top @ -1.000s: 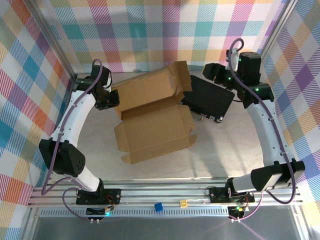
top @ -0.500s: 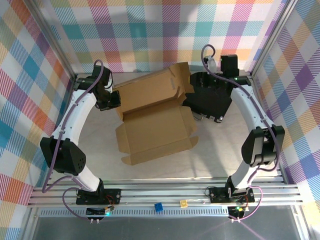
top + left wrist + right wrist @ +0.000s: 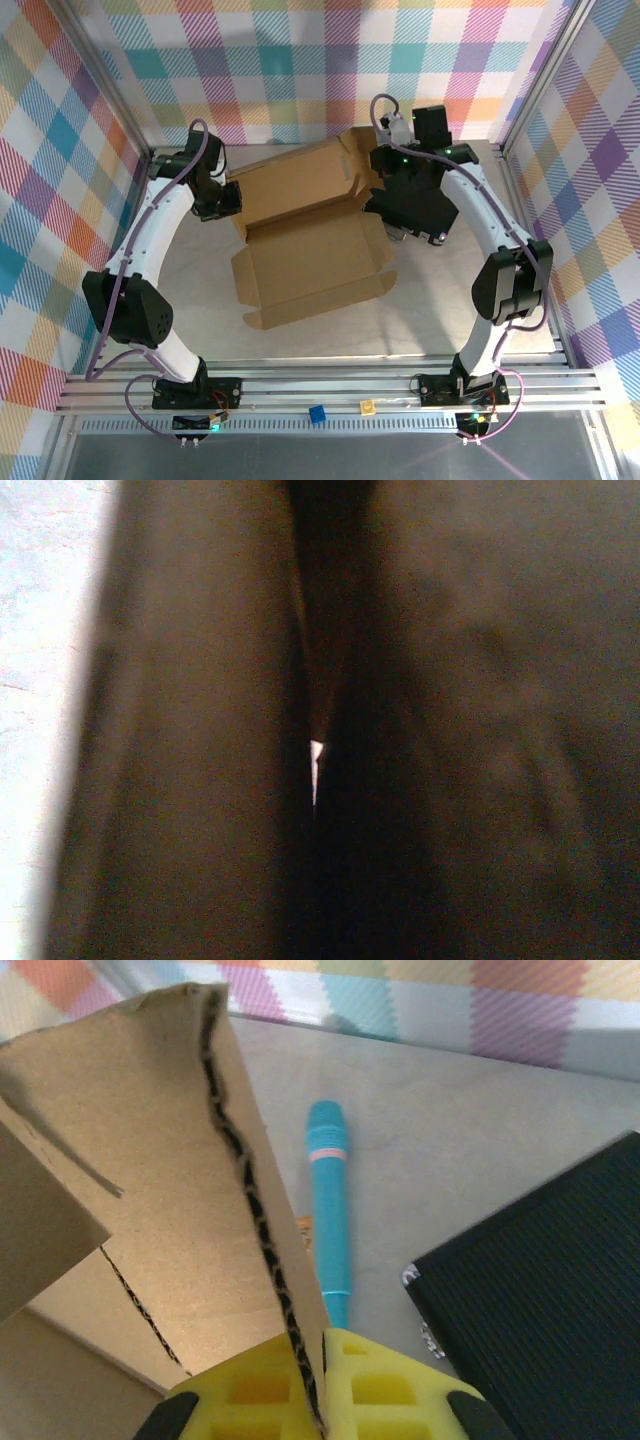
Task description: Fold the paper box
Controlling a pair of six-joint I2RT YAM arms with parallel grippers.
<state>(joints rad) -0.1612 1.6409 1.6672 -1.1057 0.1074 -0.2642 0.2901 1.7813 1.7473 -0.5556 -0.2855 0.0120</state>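
Observation:
The paper box (image 3: 310, 260) lies open mid-table, a brown cardboard sheet with its back panel raised and side flaps loose. My left gripper (image 3: 232, 198) sits at the raised panel's left edge, shut on the cardboard. In the left wrist view, dark cardboard (image 3: 180, 730) presses close to the lens. My right gripper (image 3: 378, 160) is at the panel's right flap. In the right wrist view, its yellow fingertips (image 3: 322, 1390) are shut on the corrugated edge of that flap (image 3: 160, 1190).
A black rectangular case (image 3: 425, 200) lies just right of the box and under my right arm; its corner (image 3: 550, 1300) is close to the fingers. A blue pen (image 3: 328, 1210) lies on the table between flap and case. Plaid walls enclose the table.
My right arm swung left from above the black case to the raised panel's right flap, and its gripper went from open to shut on it. The left arm stayed put.

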